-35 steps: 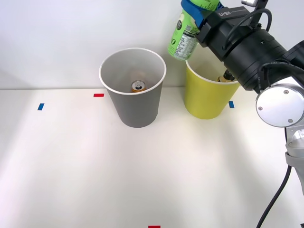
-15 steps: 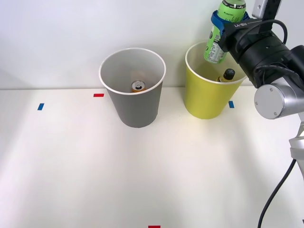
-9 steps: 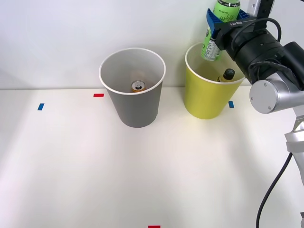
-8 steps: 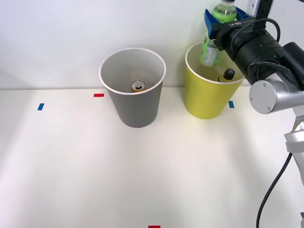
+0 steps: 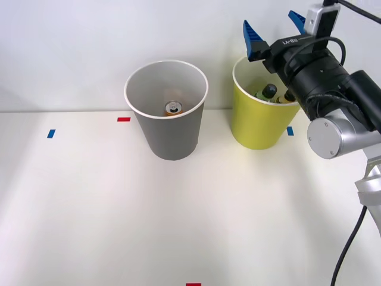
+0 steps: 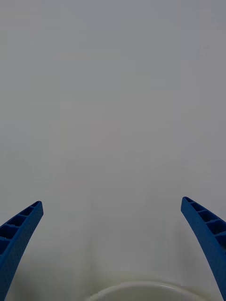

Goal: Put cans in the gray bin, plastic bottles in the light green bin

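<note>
Green bottle (image 5: 264, 92) now dropped in bin (image 5: 256, 128)

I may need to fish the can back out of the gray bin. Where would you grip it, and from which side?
Probably straight down from above: the can stands upright at the bottom of the gray bin, silver top up, with tall walls all round. Grip across its sides just below the top rim.

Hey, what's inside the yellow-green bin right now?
Inside the light green bin, two black bottle caps show below the rim, with a bit of green beside them. The bottles' bodies and the bin's floor are hidden by its wall. The right gripper hangs open above.
</note>
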You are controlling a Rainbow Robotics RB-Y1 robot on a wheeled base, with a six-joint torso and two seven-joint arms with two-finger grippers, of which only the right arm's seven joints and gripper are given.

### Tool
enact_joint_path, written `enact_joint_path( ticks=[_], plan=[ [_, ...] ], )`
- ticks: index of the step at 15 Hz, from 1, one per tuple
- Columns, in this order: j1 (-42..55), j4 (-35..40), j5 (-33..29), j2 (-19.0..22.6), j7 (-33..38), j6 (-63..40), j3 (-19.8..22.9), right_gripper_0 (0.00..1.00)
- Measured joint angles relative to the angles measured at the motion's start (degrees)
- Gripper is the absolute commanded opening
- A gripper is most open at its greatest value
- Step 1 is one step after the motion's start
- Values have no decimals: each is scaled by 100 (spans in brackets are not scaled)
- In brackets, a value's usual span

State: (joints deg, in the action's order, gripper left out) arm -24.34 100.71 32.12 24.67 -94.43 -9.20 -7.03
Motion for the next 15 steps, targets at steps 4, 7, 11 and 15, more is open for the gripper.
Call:
enact_joint_path(
  ticks=[4, 7, 11, 15],
  plan=[
    [1055, 1115, -2, 220, 2, 48, -42, 100],
    [1858, 1719, 32, 360, 45, 179, -44, 100],
    [2954, 2227, 70, 507, 95, 531, -48, 100],
    [4094, 2271, 114, 601, 116, 1345, -196, 100]
  ],
)
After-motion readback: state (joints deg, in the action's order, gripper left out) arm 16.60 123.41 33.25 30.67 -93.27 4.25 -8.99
